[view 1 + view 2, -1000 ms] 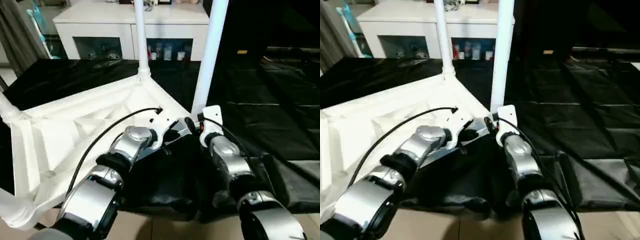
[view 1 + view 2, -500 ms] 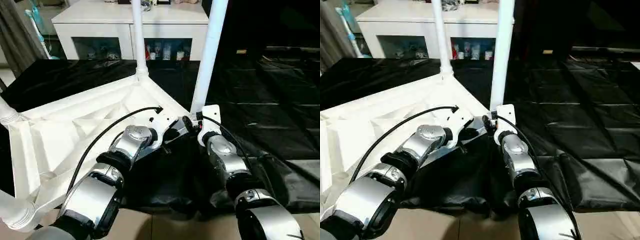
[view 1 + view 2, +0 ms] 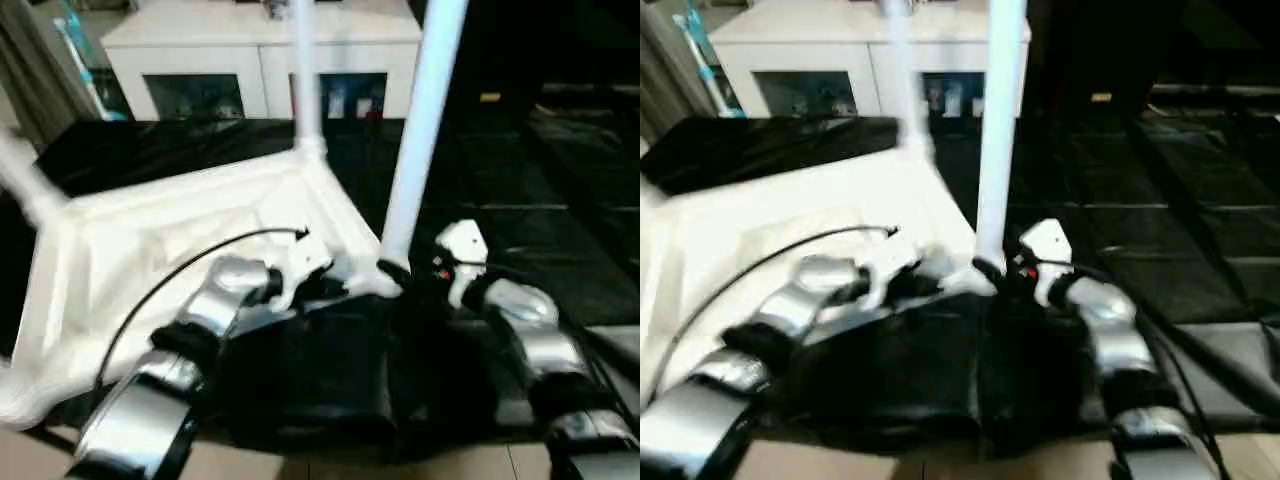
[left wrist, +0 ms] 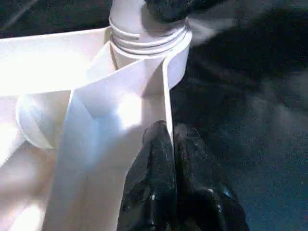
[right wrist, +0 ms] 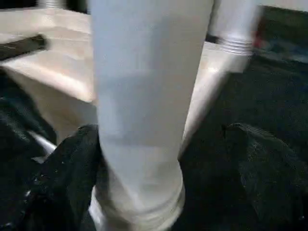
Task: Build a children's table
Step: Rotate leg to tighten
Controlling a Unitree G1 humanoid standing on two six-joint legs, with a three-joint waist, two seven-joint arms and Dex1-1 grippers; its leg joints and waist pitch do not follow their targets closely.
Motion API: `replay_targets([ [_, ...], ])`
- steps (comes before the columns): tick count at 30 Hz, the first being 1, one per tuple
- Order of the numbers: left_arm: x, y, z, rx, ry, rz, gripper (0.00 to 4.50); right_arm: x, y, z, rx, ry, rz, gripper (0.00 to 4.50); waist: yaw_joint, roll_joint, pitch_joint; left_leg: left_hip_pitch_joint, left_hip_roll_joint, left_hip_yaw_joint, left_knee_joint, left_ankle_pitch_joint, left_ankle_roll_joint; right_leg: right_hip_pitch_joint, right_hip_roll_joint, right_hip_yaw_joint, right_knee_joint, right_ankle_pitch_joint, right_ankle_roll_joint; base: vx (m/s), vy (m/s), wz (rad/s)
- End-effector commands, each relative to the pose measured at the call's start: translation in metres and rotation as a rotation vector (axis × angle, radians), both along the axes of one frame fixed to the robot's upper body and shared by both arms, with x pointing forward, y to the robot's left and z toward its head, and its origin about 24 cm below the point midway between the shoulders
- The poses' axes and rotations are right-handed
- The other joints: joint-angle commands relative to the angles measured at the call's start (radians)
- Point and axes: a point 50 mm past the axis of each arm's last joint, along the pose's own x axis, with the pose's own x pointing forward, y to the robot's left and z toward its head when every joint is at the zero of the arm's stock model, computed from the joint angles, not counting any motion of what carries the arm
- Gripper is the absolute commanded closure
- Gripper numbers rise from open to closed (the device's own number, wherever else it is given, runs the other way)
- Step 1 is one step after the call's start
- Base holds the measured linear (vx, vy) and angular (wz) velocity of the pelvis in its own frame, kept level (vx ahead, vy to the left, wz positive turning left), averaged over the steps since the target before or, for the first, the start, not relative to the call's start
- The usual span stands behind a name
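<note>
Right wrist view has the near leg (image 5: pixel 144 106) rising between the right gripper (image 5: pixel 159 178) and its two black fingers (image 5: pixel 67 178), spread wide to either side of the tube with a clear gap on one side at least — nothing is pinched. Its threaded foot sits in the near corner socket (image 4: pixel 144 38) of the children's table (image 3: pixel 170 240), which lies upside down on the black sheet (image 3: pixel 520 220), ribs up, another leg (image 3: pixel 305 70) standing at the far corner. The left gripper (image 4: pixel 168 144) has its fingers pressed together, tips resting at the table's edge rib just beside that socket. My reading: this leg is seated and the grip is coming off it. Next comes closing the right hand on the tube again — then checking that it stands straight.
</note>
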Motion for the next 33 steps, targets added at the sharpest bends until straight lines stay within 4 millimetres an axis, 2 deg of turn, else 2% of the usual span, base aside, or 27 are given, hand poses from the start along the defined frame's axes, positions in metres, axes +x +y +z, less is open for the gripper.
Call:
replay_targets([
  [1, -0.025, 0.014, -0.022, 0.09, 0.125, -0.147, 4.5, -0.015, 0.003, 0.007, 0.006, 0.036, 0.217, 0.24, 0.006, -0.016, -0.047, -0.009, 0.027, -0.006, -0.059, -0.186, 0.141, 0.056, -0.045, 0.033, -0.061, -0.121, -0.27, 0.0, 0.0, 0.0],
  [2, -0.026, 0.015, -0.021, 0.092, 0.125, -0.151, 4.5, -0.016, 0.004, 0.007, 0.005, 0.04, 0.228, 0.24, 0.011, -0.016, -0.047, -0.007, 0.029, -0.008, -0.06, -0.192, 0.143, 0.057, -0.045, 0.033, -0.059, -0.108, -0.269, 0.0, 0.0, 0.0],
  [3, -0.027, 0.019, -0.02, 0.097, 0.126, -0.162, 4.5, -0.02, 0.005, 0.006, -0.002, 0.058, 0.273, 0.24, 0.009, -0.016, -0.047, -0.009, 0.028, -0.007, -0.06, -0.191, 0.145, 0.057, -0.044, 0.033, -0.058, -0.103, -0.27, 0.0, 0.0, 0.0],
  [4, -0.028, 0.022, -0.017, 0.099, 0.125, -0.168, 4.5, -0.024, 0.006, 0.003, -0.02, 0.074, 0.312, 0.24, 0.011, -0.017, -0.046, -0.006, 0.03, -0.005, -0.062, -0.2, 0.138, 0.053, -0.045, 0.034, -0.062, -0.12, -0.266, 0.0, 0.0, 0.0],
  [6, -0.028, 0.024, -0.016, 0.098, 0.124, -0.17, 4.5, -0.025, 0.006, 0.002, -0.034, 0.078, 0.327, 0.24, 0.011, -0.015, -0.044, -0.004, 0.028, -0.004, -0.064, -0.214, 0.115, 0.049, -0.046, 0.034, -0.064, -0.153, -0.263, 0.0, 0.0, 0.0],
  [9, -0.029, 0.026, -0.014, 0.095, 0.129, -0.174, 4.5, -0.025, 0.006, 0.001, -0.046, 0.083, 0.333, 0.24, 0.013, -0.017, -0.043, -0.003, 0.027, -0.005, -0.066, -0.223, 0.089, 0.049, -0.048, 0.037, -0.067, -0.195, -0.249, 0.0, 0.0, 0.0],
  [15, -0.032, 0.024, -0.01, 0.092, 0.132, -0.181, 4.5, -0.02, 0.01, 0.0, -0.063, 0.1, 0.326, 0.24, 0.018, -0.019, -0.048, -0.003, 0.024, -0.003, -0.059, -0.16, 0.097, 0.051, -0.045, 0.037, -0.056, -0.101, -0.258, 0.0, 0.0, 0.0],
  [18, -0.032, 0.023, -0.01, 0.092, 0.132, -0.181, 4.5, -0.02, 0.011, -0.001, -0.077, 0.103, 0.332, 0.57, 0.018, -0.019, -0.048, -0.005, 0.022, -0.002, -0.057, -0.15, 0.104, 0.053, -0.045, 0.036, -0.054, -0.082, -0.263, 0.0, 0.0, 0.0],
  [23, -0.032, 0.024, -0.01, 0.103, 0.133, -0.177, 4.5, -0.02, 0.012, -0.004, -0.112, 0.111, 0.351, 0.98, 0.018, -0.02, -0.047, -0.004, 0.023, -0.003, -0.058, -0.167, 0.094, 0.053, -0.045, 0.036, -0.057, -0.122, -0.255, 0.0, 0.0, 0.0],
  [29, -0.032, 0.026, -0.01, 0.117, 0.136, -0.174, 4.5, -0.021, 0.01, -0.007, -0.137, 0.12, 0.364, 1.43, 0.019, -0.019, -0.05, -0.005, 0.022, -0.003, -0.055, -0.146, 0.104, 0.054, -0.044, 0.036, -0.052, -0.076, -0.265, 0.0, 0.0, 0.0],
  [30, -0.032, 0.026, -0.01, 0.118, 0.136, -0.175, 4.5, -0.021, 0.01, -0.007, -0.14, 0.121, 0.364, 1.48, 0.019, -0.02, -0.049, -0.005, 0.022, -0.003, -0.055, -0.151, 0.105, 0.054, -0.044, 0.036, -0.053, -0.084, -0.263, 0.0, 0.0, 0.0],
  [31, -0.032, 0.026, -0.01, 0.12, 0.137, -0.175, 4.5, -0.021, 0.01, -0.008, -0.141, 0.123, 0.364, 1.73, 0.018, -0.02, -0.049, -0.005, 0.021, -0.003, -0.055, -0.156, 0.103, 0.054, -0.044, 0.036, -0.054, -0.097, -0.262, 0.0, 0.0, 0.0],
  [33, -0.032, 0.026, -0.01, 0.122, 0.137, -0.174, 4.5, -0.021, 0.009, -0.009, -0.161, 0.124, 0.371, 1.81, 0.018, -0.019, -0.048, -0.004, 0.022, -0.003, -0.056, -0.164, 0.099, 0.054, -0.045, 0.036, -0.055, -0.111, -0.26, 0.0, 0.0, 0.0],
])
